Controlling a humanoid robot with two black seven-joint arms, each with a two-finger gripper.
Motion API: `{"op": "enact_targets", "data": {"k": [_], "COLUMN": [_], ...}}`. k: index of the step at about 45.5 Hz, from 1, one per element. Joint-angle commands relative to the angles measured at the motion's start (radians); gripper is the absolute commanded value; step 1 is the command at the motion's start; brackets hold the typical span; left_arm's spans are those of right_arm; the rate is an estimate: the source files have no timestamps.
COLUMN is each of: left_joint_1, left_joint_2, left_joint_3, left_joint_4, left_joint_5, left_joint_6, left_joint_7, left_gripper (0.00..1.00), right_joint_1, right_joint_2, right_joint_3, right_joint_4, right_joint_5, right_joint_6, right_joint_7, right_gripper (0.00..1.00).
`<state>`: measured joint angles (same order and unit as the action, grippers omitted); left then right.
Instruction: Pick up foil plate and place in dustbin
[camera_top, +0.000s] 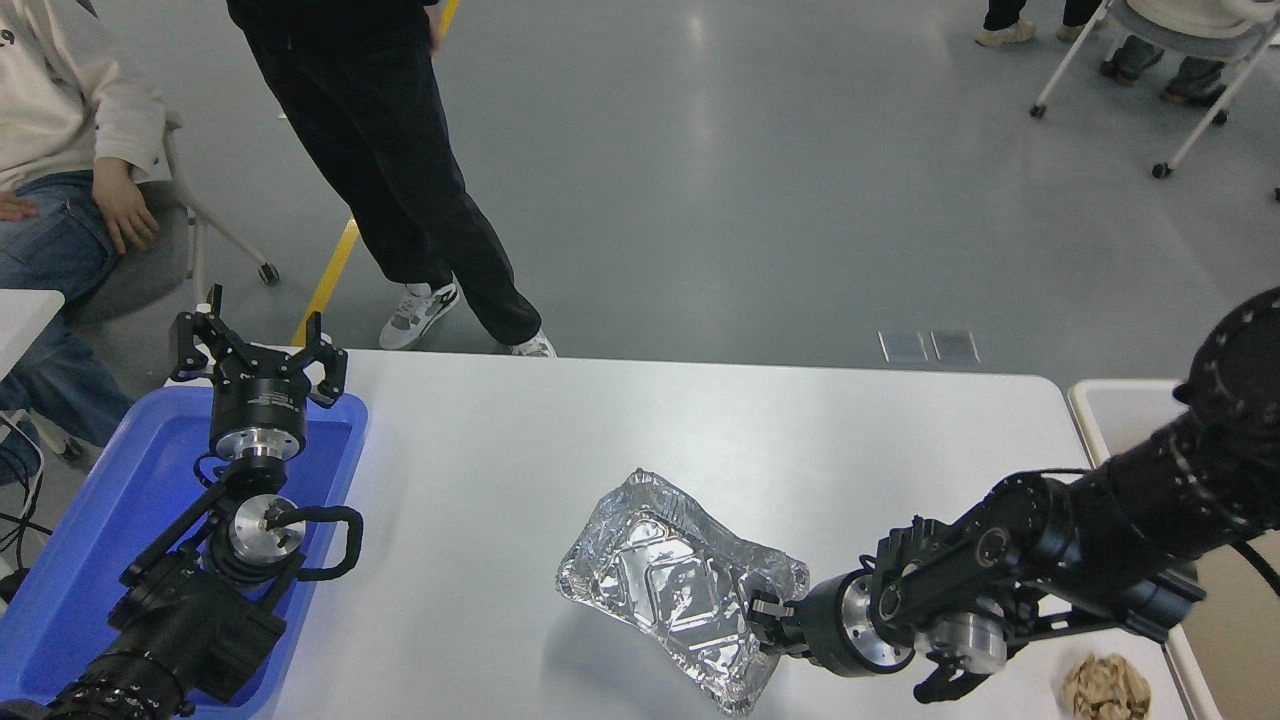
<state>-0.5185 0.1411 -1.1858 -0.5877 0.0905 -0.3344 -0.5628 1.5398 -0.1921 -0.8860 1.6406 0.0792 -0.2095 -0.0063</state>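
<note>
The foil plate (675, 585) is a shiny, crumpled silver tray in the head view, tilted up off the white table (700, 430) at the front centre. My right gripper (765, 622) is shut on its right rim and holds it lifted. The dustbin (1110, 415) shows only as a pale cream rim and tan wall at the right edge, beyond the table's end and partly hidden behind my right arm. My left gripper (258, 345) is open and parked over the blue tray at the left.
A blue plastic tray (100, 540) lies under my left arm. A small crumpled brown paper ball (1105, 688) sits at the table's front right corner. A person stands at the far side and another sits at the top left.
</note>
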Motion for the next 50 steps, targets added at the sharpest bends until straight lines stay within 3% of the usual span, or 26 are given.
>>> {"op": "enact_targets", "data": {"k": [1, 27, 39, 50], "left_joint_1": [0.000, 0.000, 0.000, 0.000], "left_joint_2": [0.000, 0.000, 0.000, 0.000], "left_joint_3": [0.000, 0.000, 0.000, 0.000], "left_joint_4": [0.000, 0.000, 0.000, 0.000], "left_joint_5": [0.000, 0.000, 0.000, 0.000], "left_joint_6": [0.000, 0.000, 0.000, 0.000], "left_joint_7": [0.001, 0.001, 0.000, 0.000], "left_gripper": [0.99, 0.99, 0.99, 0.99], "right_joint_1": [0.239, 0.813, 0.888, 0.962], "right_joint_2": [-0.070, -0.151, -0.196, -0.388], "right_joint_3": [-0.066, -0.336, -0.456, -0.691], "right_joint_4": [0.105, 0.105, 0.105, -0.040], "right_joint_5": [0.001, -0.001, -0.022, -0.003], "right_joint_6": [0.091, 0.554, 0.587, 0.552], "right_joint_7": [-0.001, -0.004, -0.009, -0.012], "right_gripper": [0.00, 0.00, 0.00, 0.00]}}
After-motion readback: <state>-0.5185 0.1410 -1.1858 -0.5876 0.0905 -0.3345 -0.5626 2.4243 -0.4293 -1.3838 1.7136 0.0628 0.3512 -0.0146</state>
